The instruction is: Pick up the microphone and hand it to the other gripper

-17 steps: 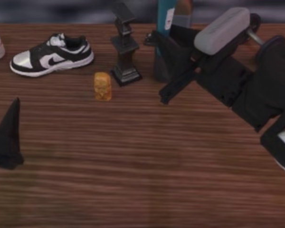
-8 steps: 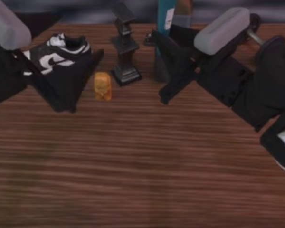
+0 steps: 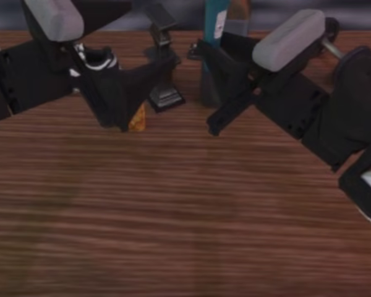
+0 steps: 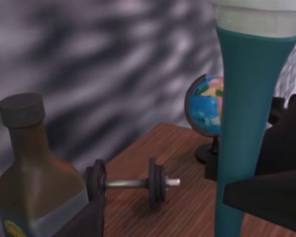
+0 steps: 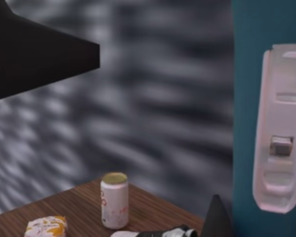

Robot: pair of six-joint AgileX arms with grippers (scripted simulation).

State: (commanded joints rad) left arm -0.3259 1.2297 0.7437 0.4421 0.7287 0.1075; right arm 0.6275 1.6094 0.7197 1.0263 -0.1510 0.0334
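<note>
The microphone (image 3: 214, 15) is held upright above the table's back middle, with my right gripper (image 3: 209, 83) shut on its teal handle. In the right wrist view the handle (image 5: 244, 98) and its white strip (image 5: 281, 128) fill one side, and one black finger (image 5: 34, 54) shows. My left gripper (image 3: 145, 93) hangs open over the back left, pointing toward the microphone, a short way from it. From the left wrist the teal handle (image 4: 244, 123) rises to a white-grey head (image 4: 259, 15) beyond my open left gripper (image 4: 172, 212), apart from both fingers.
A black-and-white shoe (image 3: 98, 59), an orange block (image 3: 136, 121) and a dark statuette (image 3: 164, 93) sit under or beside my left arm. A dumbbell (image 4: 128, 183), a globe (image 4: 206, 106) and a brown bottle (image 4: 34, 173) stand at the back right. A can (image 5: 114, 200) stands at the far left.
My left arm swept up from the near left to the back, over the shoe, its open fingers now facing the microphone. The right arm and microphone stayed still.
</note>
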